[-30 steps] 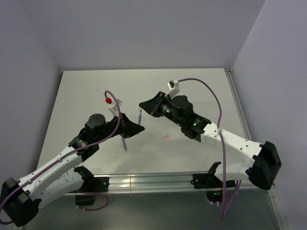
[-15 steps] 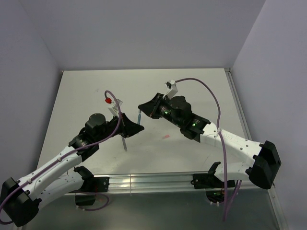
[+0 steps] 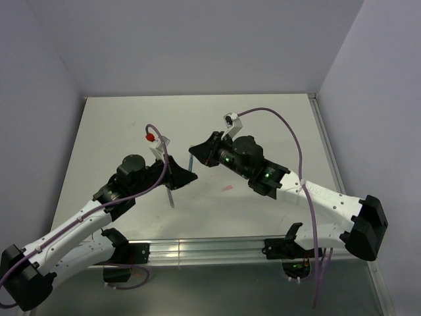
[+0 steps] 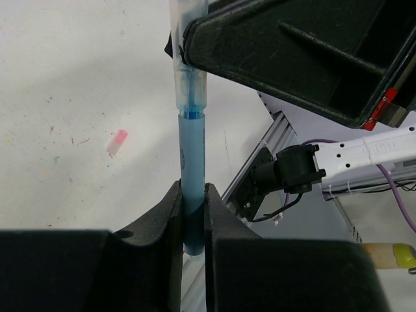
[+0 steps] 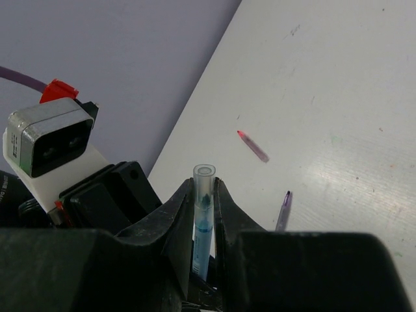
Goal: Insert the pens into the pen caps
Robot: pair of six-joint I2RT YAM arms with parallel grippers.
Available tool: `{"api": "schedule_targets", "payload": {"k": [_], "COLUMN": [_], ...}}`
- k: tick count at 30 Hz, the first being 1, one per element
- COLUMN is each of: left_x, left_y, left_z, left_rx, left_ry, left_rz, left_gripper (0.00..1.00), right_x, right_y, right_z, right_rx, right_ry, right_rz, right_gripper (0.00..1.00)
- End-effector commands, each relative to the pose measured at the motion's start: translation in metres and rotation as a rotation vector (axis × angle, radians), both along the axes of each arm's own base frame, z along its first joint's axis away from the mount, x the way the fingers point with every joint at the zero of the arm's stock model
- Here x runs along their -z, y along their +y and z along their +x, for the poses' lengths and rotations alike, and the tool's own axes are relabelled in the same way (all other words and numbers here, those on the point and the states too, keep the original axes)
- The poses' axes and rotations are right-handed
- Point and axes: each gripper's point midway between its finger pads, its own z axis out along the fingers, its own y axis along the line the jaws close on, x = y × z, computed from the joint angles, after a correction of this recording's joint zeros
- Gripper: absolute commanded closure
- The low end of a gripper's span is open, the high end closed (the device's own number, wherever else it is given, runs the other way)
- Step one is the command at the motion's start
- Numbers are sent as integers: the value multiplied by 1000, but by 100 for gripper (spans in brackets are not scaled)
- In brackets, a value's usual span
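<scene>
Left gripper (image 4: 193, 195): fingers pressed onto slender blue plastic pen (image 4: 192, 153), pinching the barrel away from the tip. The pen is held in the air over mid-table, its long axis running from the left gripper toward the far edge, tip end leading.

Right gripper (image 5: 203, 198): clamped on short pale translucent tube cap (image 5: 203, 218). The cap is in line with the pen, mouth facing it. The blue tip sits inside the cap; how deep is hard to judge.

On white table (image 3: 112, 125):
- stubby pinkish cap (image 3: 227, 188), toward the near edge, right of middle
- thin red pen (image 5: 253, 146) and thin dark pen (image 5: 283, 211), both lying flat and apart
</scene>
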Motion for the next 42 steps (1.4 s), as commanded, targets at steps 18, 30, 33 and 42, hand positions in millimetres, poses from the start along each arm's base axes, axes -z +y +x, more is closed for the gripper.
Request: {"api": "schedule_targets", "payload": {"k": [18,30,33,42], "left_x": [-144,-168,-175,-203], "left_y": [27,31,35,38], "left_z": [0,2,2,6], "left_rx": [-108,-133,-155,-179], "left_ry": [-491,-560,-574,-626], "left_rz": [-233,-247,-253,-244], "left_gripper": [100,100,100,100], "right_x": [-16,-9,-4,14], "right_y": [31,40,44,47], "right_z": [-96,-104,-109,-117], "right_rx": [-263,-255,-265,-279], "right_ry": [-91,-123,-131,-149], "right_rz": [10,-86,-121,-218], "right_gripper": [100,100,100,100]}}
